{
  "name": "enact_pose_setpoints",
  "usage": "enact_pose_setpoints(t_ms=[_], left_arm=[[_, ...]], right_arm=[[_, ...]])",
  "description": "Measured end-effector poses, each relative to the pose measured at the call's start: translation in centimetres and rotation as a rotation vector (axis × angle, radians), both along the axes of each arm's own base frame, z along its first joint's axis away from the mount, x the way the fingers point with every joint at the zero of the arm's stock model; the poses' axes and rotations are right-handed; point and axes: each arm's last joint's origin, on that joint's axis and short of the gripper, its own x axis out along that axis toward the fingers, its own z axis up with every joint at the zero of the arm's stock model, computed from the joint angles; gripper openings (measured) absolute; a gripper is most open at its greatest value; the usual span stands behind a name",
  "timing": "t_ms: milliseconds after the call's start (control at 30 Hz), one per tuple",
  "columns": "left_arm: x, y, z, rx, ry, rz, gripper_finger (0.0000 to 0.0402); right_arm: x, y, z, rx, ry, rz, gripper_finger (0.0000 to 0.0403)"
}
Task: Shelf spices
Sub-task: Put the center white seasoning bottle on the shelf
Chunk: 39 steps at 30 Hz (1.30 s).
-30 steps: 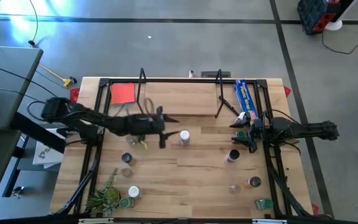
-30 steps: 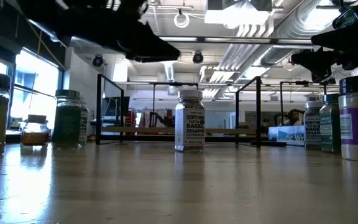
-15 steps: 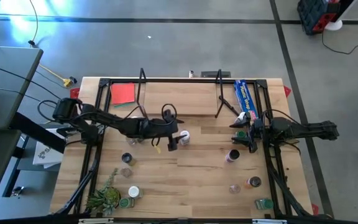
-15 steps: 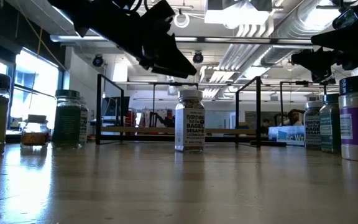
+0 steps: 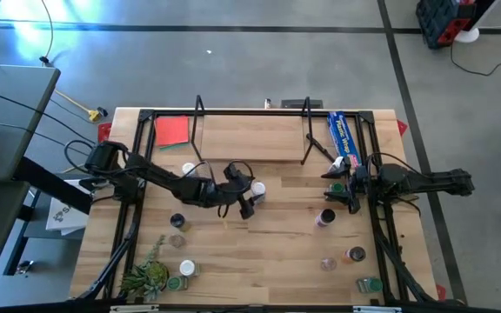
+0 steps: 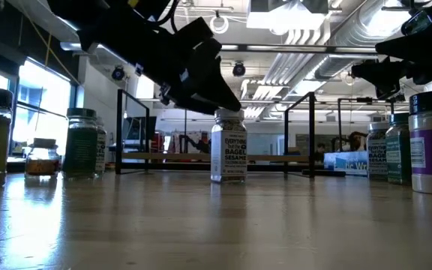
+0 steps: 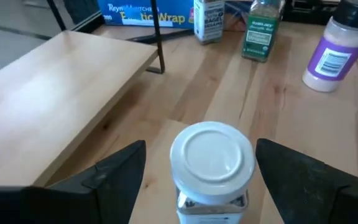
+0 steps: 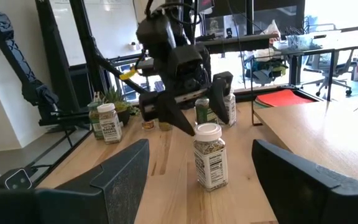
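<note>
Spice jars stand scattered over the pale wooden table (image 5: 268, 252) in the high view, where the left gripper (image 5: 249, 198) hangs over a white-capped jar (image 5: 258, 188) near mid-table, just short of the shelf (image 5: 250, 139), whose light board runs along the far edge between thin black wire uprights; a flat red square (image 5: 172, 130) lies beyond the left arm, a long blue box (image 5: 344, 137) lies past the right gripper (image 5: 342, 184), which waits with its fingers apart near the right edge among a few jars, and a green plant (image 5: 146, 276) sits at the near left corner. Across the table in the low view, the left gripper's dark fingers slope down to the jar's cap, and the jar's label reads "BAGEL SESAME"; green-filled jars stand to either side. Through the left wrist view, the two dark fingers stand wide apart on either side of the round, smooth white cap, not gripping it, and the box beyond reads "Wrap". Seen from the right wrist view, that jar shows clear glass walls packed with speckled seeds.
</note>
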Motion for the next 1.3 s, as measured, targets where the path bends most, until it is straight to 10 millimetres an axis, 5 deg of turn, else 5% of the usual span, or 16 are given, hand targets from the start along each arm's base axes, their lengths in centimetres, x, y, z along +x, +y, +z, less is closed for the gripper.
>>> enact_pose_setpoints(t_ms=[367, 733, 900, 1100, 1300], left_arm=[[0.6, 0.0, -1.1, -0.030, -0.026, -0.007, 0.0296], [0.7, 0.2, -0.8, -0.056, -0.035, -0.049, 0.0198], [0.7, 0.8, -0.4, -0.044, -0.015, -0.111, 0.0197], [-0.5, 3.3, 3.8, 0.056, -0.045, -0.172, 0.0197], [-2.7, 10.4, 9.0, 0.101, -0.050, -0.263, 0.0197]], right_arm=[[0.0, 0.0, 0.0, 0.000, 0.000, 0.000, 0.0279], [0.0, 0.0, 0.0, -0.002, 0.000, 0.000, 0.0279], [0.0, 0.0, 0.0, -0.002, 0.000, 0.000, 0.0279], [0.0, 0.0, 0.0, -0.002, 0.000, 0.000, 0.0279], [0.0, 0.0, 0.0, 0.000, 0.000, 0.000, 0.0279]])
